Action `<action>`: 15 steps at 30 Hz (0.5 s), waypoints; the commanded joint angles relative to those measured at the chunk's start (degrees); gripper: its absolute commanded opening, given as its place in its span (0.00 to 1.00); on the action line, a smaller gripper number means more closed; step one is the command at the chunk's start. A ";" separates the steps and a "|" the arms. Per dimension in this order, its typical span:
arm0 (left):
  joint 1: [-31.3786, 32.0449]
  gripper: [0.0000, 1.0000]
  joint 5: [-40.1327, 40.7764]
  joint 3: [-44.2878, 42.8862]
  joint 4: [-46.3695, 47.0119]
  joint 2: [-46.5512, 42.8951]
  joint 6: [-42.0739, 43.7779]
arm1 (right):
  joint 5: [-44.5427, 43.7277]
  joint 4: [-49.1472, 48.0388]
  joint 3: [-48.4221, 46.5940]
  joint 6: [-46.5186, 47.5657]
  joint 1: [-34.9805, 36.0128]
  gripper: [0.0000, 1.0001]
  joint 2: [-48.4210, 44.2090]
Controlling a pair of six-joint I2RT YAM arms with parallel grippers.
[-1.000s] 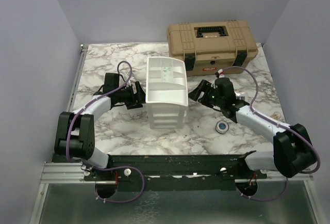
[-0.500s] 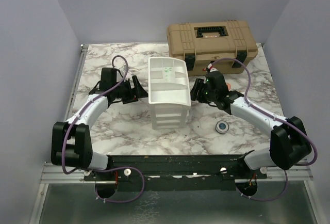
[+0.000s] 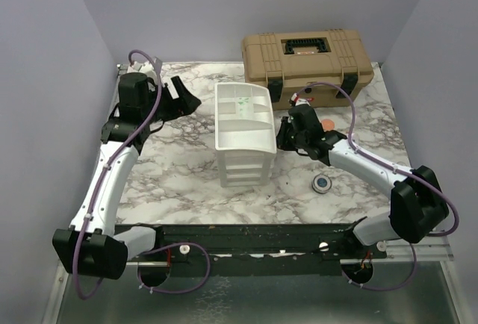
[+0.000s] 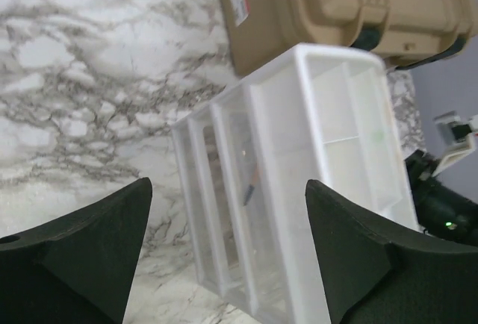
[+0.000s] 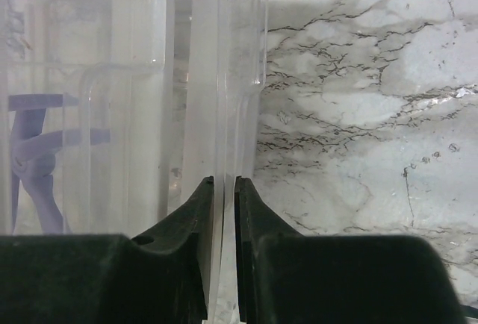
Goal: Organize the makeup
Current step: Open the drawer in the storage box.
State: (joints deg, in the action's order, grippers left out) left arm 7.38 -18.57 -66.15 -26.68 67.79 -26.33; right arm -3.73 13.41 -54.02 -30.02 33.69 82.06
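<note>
Desk (image 3: 172, 182) is carrying the tan toolbox (image 3: 306, 66) at its far edge, right of centre. The white drawer unit (image 3: 240, 134) is standing mid-desk, just in front of the toolbox.

Right gripper (image 5: 224, 184) is clenching the unit's thin right-hand wall, one pad on each side of the clear plastic. My read: it's bracing or shifting the unit. Left gripper (image 3: 187, 94) is hanging released and empty over the far-left corner, well apart from the unit.

Makeup:
- Blue-centred compact (image 3: 322, 184) is lying loose toward the near-right.
- Salmon disc (image 3: 326, 124) is sitting just in front of the toolbox.
- Pencil (image 4: 251, 184) looks to be lying inside one drawer.

Doing this step well means pinching squarely and moving straight and slow, since that thin wall is likely going to flex or slip.

The toolbox is crowding the far side, and the right arm is lying between toolbox and compact. The left half of the desk is offering the most room.
</note>
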 commanded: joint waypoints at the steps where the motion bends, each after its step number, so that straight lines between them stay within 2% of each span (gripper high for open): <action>1: 1.01 0.85 -0.17 -6.97 -3.34 -1.50 0.20 | -3.04 3.65 -1.41 0.73 1.31 0.16 0.73; 3: 3.58 0.85 1.06 -9.90 -5.44 -0.77 1.12 | -3.04 4.02 -2.06 0.74 1.64 0.15 0.80; 9: 14.68 0.83 11.84 -15.37 -12.47 2.81 5.36 | -1.83 3.55 -2.93 -0.57 2.88 0.15 1.29; 15: 22.34 0.71 23.45 -16.88 -18.88 7.30 9.21 | 0.08 2.52 -3.28 -1.79 4.52 0.15 1.85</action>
State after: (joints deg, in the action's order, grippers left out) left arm 26.50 -6.28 -81.65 -37.39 72.29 -21.37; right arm -6.48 15.11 -55.77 -30.55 36.07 82.81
